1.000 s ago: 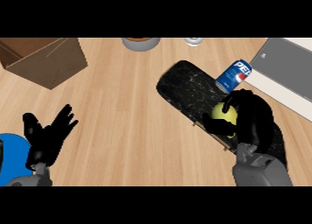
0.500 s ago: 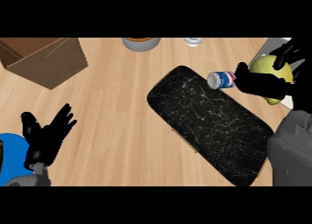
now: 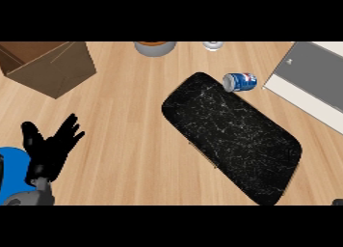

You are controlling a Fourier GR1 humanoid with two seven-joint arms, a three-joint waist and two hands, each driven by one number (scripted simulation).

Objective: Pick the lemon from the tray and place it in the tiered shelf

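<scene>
Left robot hand [image 3: 52, 144], black white-veined tray [image 3: 231, 140]

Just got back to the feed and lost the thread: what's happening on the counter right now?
Nothing is being handled in view. The black tray lies bare, and the lemon shows nowhere, nor does the right hand. The left hand rests open at the lower left, fingers up. A soda can lies on its side by the tray's far end, near the tiered shelf at the right edge.
</scene>
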